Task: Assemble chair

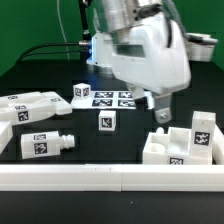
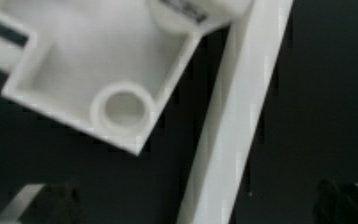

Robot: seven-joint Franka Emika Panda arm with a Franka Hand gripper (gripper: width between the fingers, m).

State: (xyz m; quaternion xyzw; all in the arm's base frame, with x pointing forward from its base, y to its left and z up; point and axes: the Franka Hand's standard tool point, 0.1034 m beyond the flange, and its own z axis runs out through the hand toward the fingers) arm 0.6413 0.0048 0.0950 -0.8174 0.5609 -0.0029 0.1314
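The gripper (image 1: 161,112) is found released, jaws wide apart, nothing held. The white chair assembly (image 1: 178,148) is set against the border rail (image 1: 100,178), its long side laid along that rail. It is judged to lie directly beneath the gripper, its round socket (image 2: 123,105) close beside the rail.

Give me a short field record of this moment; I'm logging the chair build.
gripper: open, empty, above the table
small cube: loose, just in front of the marker board
pegged leg: lying flat, exterior view's left
slabs: exterior view's left, behind the pegged leg
blocky part: exterior view's right, near the border rail
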